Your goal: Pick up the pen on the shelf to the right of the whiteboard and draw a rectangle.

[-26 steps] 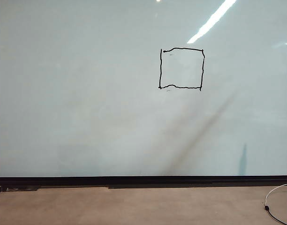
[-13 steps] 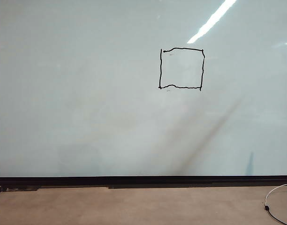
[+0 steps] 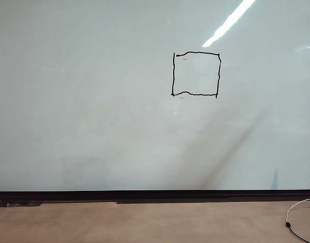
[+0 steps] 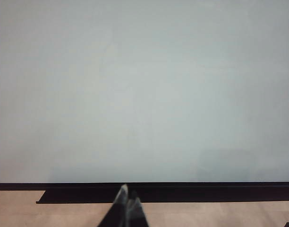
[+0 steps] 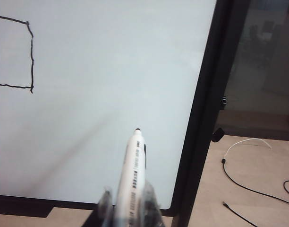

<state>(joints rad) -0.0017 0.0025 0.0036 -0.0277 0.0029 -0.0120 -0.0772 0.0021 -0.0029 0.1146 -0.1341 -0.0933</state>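
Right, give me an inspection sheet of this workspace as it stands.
Surface: whiteboard, glossy, black frame; wooden floor below.
Job's things: rectangle drawn, outline closed but wobbly; pen off the board, tip uncapped.
Clutter: nothing seen.
Grippers: right gripper shut on the pen, near the board's right edge; left gripper shut, empty, low before the board's bottom frame.
Cables: white cable with black plug on the floor at lower right.
Surroundings: dark glass panel right of the board.
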